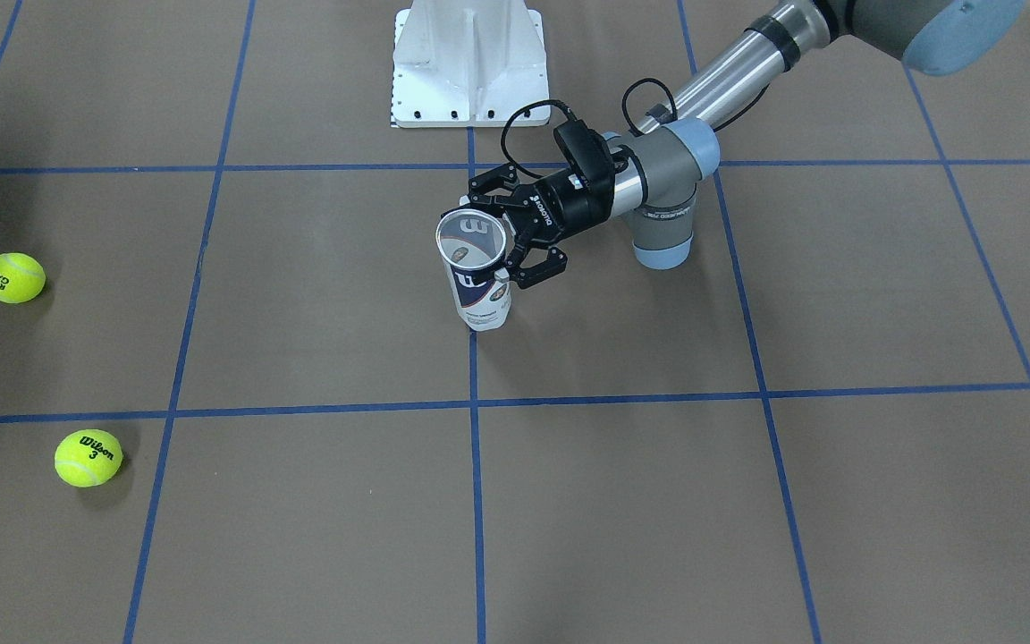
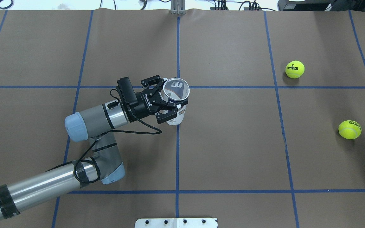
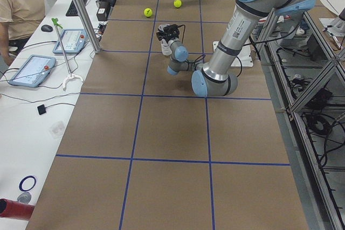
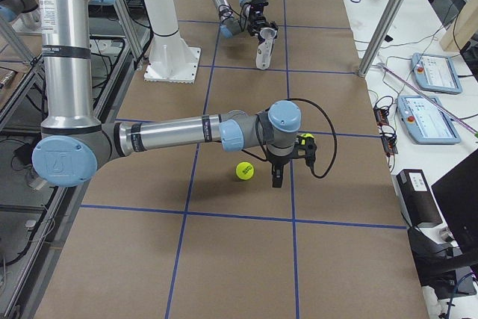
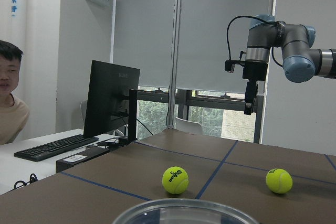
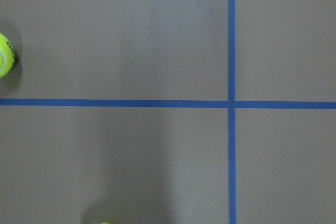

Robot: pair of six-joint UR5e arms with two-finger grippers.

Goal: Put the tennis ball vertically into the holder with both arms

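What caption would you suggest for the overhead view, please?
Left gripper grips the upright holder at centre; two balls lie far to its right.

Brown tabletop [image 2: 233, 142], blue tape grid [image 2: 233, 191]

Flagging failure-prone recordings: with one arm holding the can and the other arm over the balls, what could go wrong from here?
1. The left gripper clamps the can only near its open rim, so a ball pressed in from above might tilt it or make it slip.
2. One ball and the other ball lie loose on the table, off to the sides of the right gripper; a slightly off grasp could send one rolling away.
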